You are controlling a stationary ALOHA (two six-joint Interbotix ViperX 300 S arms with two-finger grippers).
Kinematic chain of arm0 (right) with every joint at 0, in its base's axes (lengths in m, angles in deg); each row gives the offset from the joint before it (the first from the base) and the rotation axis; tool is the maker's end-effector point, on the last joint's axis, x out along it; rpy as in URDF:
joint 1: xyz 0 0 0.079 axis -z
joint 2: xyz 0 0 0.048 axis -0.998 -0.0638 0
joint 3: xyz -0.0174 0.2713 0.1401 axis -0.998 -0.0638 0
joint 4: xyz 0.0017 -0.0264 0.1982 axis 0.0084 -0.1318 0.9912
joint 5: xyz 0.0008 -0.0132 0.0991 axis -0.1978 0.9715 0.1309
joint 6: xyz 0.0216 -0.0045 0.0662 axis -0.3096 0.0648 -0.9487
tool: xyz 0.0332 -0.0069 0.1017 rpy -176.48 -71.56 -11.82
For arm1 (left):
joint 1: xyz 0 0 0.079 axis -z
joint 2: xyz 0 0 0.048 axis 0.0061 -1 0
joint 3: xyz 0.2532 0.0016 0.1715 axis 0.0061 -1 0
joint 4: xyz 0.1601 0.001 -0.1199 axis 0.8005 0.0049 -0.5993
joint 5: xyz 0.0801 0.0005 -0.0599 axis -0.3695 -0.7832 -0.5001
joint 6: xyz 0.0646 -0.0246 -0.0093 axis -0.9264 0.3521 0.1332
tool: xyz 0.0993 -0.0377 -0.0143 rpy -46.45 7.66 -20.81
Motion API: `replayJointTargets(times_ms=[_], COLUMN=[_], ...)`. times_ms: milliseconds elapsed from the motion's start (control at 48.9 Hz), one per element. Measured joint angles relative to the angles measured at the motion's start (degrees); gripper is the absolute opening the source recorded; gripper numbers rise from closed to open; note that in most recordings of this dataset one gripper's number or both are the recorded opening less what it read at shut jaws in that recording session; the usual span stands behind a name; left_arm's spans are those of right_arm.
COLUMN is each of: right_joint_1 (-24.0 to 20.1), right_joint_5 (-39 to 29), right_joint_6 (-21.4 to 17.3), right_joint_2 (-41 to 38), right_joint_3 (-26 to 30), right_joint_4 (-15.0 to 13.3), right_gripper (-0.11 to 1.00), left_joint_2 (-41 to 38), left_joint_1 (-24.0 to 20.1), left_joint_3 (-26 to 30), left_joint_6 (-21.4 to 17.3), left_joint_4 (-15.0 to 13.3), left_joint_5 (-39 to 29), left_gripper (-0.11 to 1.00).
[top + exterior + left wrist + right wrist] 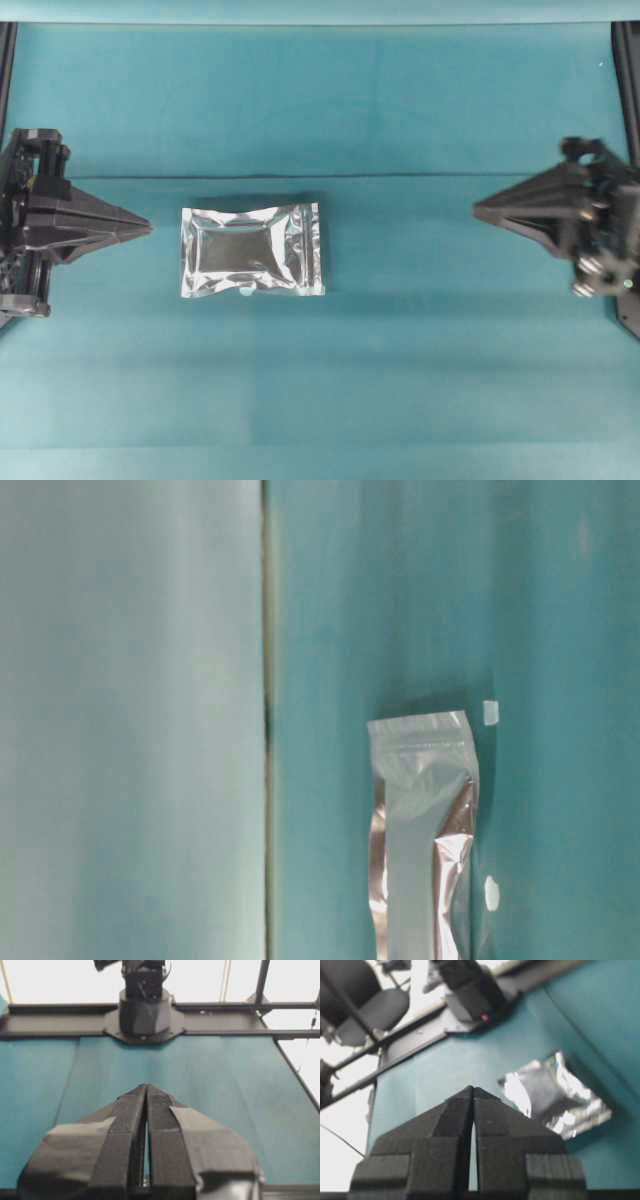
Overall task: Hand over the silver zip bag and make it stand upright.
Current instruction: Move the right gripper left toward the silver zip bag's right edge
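One silver zip bag (pixel 251 250) flat, long axis left-right.

In the table-level view the silver zip bag (pixel 425 830) is cut off by the bottom edge, its lower part unseen. Overhead, the left arm (pixel 40 225) and right arm (pixel 585 225) run off the side edges. The right wrist view shows the bag blurred, with a blurred chair (pixel 375 1007) behind

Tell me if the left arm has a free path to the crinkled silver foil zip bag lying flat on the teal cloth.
Probably yes: nothing lies between the shut left hand and the crinkled silver foil zip bag, only bare teal cloth. It must open first.
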Motion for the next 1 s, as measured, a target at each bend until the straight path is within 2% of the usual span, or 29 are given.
replayJointTargets(times_ms=[61, 163, 347, 511, 613, 756, 838, 899, 1001], right_joint_1=[0.62, 1.49, 2.11, 2.90, 3.08, 3.25, 3.43, 3.69, 4.22], right_joint_5=[-0.18, -0.44, -1.76, -1.76, -1.85, -2.02, -1.93, -1.85, -0.35], right_joint_6=[-2.99, -6.77, -11.43, -12.83, -14.24, -17.31, -19.86, -22.32, -25.66], right_joint_2=[-2.55, -7.56, -17.49, -24.43, -28.39, -32.78, -34.45, -35.68, -37.62], right_joint_3=[0.79, 2.46, 7.03, 11.78, 14.68, 16.96, 17.31, 17.40, 17.14], right_joint_4=[2.64, 5.10, 5.80, 5.98, 6.06, 6.06, 6.33, 6.42, 6.50], right_gripper=[0.00, 0.00, 0.01, 0.07, 0.24, 0.66, 0.85, 0.92, 0.89], left_joint_2=[0.00, 0.00, 0.00, 0.00, 0.00, 0.00, 0.09, 0.00, 0.00], left_joint_1=[0.00, 0.00, 0.00, 0.00, 0.00, 0.00, 0.00, 0.00, 0.00], left_joint_3=[0.00, 0.00, 0.00, 0.00, 0.09, 0.00, 0.00, 0.00, 0.09], left_joint_6=[-0.18, 0.00, 0.00, 0.44, 0.18, 0.44, 0.18, 0.62, 0.53], left_joint_4=[0.00, 0.00, 0.00, 0.00, 0.00, 0.00, 0.00, 0.00, 0.00], left_joint_5=[0.00, 0.00, -0.09, -0.18, -0.18, -0.09, -0.18, -0.18, -0.09], left_gripper=[0.00, 0.00, 0.00, 0.00, 0.00, 0.00, 0.00, 0.00, 0.00])
